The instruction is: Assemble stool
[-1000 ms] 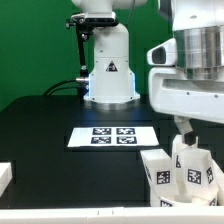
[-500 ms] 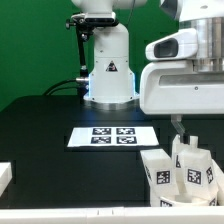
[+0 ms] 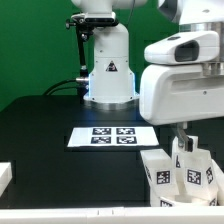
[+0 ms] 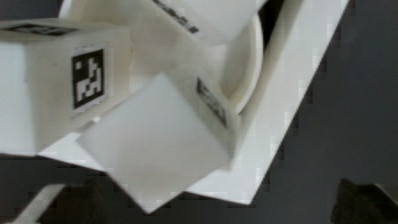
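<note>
Stool parts of white plastic, chunky rectangular legs (image 3: 180,170) bearing black-and-white square tags, clustered at the black table's (image 3: 45,125) front corner on the exterior view's right; leaning against one another, touching, some upright and some tilted; exact number not clear from either view. Round, shallow rimmed white seat (image 4: 270,70) visible in the wrist view as a curved rim behind the legs, pressed close to them; whether touching cannot be told. One tagged block (image 4: 63,85) upright beside a tilted plain-faced one (image 4: 160,150) in that same view.

White arm's two-finger gripper (image 3: 185,138) poised directly above the leg cluster, one finger (image 3: 185,140) reaching down to just over the tallest leg; jaws spread wide, nothing between them; contact with the leg not discernible. Dark fingertip (image 4: 39,205) showing blurred at the wrist view's edge, apart from the white pieces.

Thin flat white marker board (image 3: 112,136) with four tags lying flat near the table's middle, well apart from the legs; white robot base (image 3: 108,70) standing at the table's far edge behind it; small white block (image 3: 5,175) at the front edge on the exterior view's left.
</note>
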Robot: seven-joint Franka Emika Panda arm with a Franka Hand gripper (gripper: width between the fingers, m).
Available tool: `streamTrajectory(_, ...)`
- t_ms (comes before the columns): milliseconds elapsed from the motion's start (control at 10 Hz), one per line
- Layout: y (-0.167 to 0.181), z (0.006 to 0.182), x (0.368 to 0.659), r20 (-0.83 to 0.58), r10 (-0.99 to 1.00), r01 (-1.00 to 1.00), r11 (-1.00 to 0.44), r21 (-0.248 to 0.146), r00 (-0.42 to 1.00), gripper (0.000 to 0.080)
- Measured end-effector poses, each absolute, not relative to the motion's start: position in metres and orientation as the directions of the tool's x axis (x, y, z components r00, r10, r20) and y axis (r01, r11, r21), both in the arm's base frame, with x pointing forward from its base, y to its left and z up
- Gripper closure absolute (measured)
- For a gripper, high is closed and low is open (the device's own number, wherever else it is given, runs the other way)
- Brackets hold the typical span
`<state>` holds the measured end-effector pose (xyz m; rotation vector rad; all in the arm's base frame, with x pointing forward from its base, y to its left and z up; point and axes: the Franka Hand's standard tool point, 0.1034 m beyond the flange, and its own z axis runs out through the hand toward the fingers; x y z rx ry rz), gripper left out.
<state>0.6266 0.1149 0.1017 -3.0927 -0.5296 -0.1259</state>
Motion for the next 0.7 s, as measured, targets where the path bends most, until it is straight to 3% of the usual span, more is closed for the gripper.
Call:
streamTrajectory(400,0.106,0.1,0.629,0.061,0.543,0.54,-0.84,0.054,0.838,0.0151)
streamTrajectory(700,0.102,0.083,0.635,0.004,0.68,0.678,-0.731,0.079,0.733,0.0151)
